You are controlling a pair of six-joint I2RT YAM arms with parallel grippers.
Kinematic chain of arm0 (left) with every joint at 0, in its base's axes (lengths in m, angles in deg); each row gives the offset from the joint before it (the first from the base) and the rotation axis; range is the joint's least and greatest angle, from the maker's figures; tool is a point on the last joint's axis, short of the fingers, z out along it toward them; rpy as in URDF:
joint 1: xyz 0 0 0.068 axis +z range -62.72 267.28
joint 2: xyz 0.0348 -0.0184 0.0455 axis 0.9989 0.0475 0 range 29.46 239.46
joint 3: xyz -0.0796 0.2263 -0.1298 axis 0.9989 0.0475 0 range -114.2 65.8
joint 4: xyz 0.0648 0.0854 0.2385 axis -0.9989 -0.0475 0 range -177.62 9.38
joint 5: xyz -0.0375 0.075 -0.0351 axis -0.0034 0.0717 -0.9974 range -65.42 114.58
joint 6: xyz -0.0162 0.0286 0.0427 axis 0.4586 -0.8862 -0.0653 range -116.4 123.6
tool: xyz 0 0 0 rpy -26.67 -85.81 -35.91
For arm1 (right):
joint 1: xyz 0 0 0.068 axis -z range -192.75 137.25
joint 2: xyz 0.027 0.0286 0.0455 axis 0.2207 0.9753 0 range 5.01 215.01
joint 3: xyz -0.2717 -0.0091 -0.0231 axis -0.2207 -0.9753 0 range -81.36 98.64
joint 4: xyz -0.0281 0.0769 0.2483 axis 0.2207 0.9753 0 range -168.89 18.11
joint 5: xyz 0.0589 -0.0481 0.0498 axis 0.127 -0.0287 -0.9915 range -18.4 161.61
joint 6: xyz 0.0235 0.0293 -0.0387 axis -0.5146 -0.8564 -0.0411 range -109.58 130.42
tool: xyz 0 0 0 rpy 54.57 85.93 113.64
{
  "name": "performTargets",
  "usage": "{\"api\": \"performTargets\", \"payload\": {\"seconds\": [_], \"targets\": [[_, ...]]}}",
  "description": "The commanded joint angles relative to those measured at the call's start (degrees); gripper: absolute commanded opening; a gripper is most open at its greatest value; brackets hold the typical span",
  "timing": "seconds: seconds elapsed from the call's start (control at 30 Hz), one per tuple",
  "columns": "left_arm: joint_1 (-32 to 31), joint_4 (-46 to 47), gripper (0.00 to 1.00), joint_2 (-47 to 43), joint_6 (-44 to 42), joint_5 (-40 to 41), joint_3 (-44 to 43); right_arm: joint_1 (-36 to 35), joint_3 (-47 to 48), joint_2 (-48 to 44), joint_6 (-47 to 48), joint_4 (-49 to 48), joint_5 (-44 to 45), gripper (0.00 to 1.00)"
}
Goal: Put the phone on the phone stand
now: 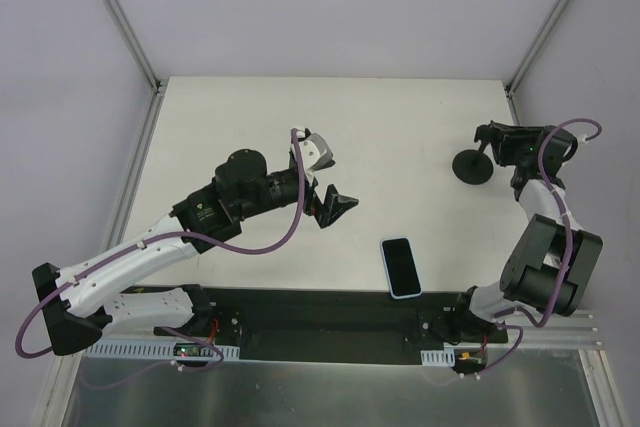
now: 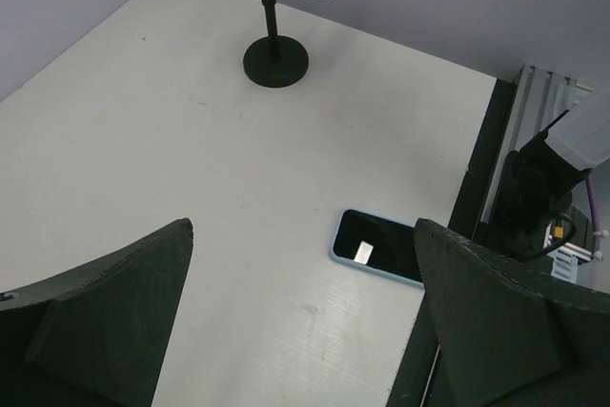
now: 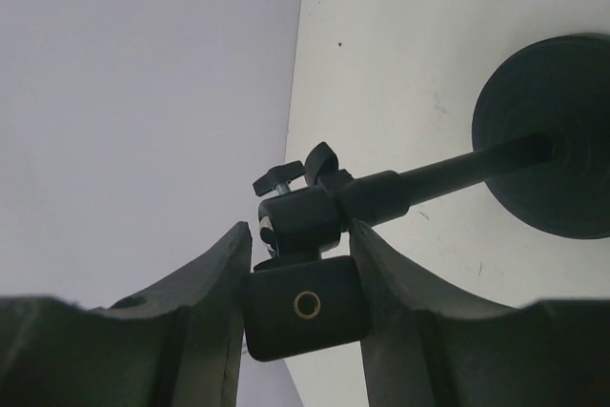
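Nearest: the phone, flat on the bench by its near edge, unheld. Mid-bench: my left gripper, jaws spread wide and empty, presumably poised for the phone. Farthest: my right gripper, jaws pinched on the phone stand at its cradle head, I judge to move it.

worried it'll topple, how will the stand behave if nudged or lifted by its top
It probably tips rather than slides if pushed high: the stand has a thin stem on a small round base, and the right gripper grips its top block. It looks stiff, so it should lift as one piece. The clamp joint under the block might swivel.
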Motion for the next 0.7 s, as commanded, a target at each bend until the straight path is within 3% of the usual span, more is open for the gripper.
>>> {"api": "performTargets", "payload": {"seconds": [0.0, 0.07, 0.2, 0.4, 0.5, 0.67], "targets": [[-0.5, 2.0, 0.99, -1.1, -0.2, 1.9, 0.2, -4.1, 1.4, -2.3, -1.0, -2.7, -5.1, 0.01], [-0.6, 2.0, 0.99, -1.2, -1.0, 3.3, 0.3, -6.6, 1.6, -3.2, -0.4, -3.3, -6.1, 0.01], [-0.4, 1.9, 0.99, -1.2, -1.7, 8.3, 0.7, -18.3, 1.0, -6.2, 1.7, -3.5, -6.1, 0.01], [-0.3, 1.9, 0.99, -0.7, 0.3, 19.8, 1.2, -34.1, -4.1, -6.6, -0.8, -12.5, -2.3, 0.01], [0.1, 1.9, 0.98, -1.2, 0.6, 21.7, 1.3, -39.7, -5.1, -6.1, -1.9, -16.7, 0.0, 0.01], [2.6, 1.7, 0.98, -2.3, 8.2, 23.4, 1.8, -45.9, -6.1, -2.1, -6.3, -26.2, 2.4, 0.01]]}}
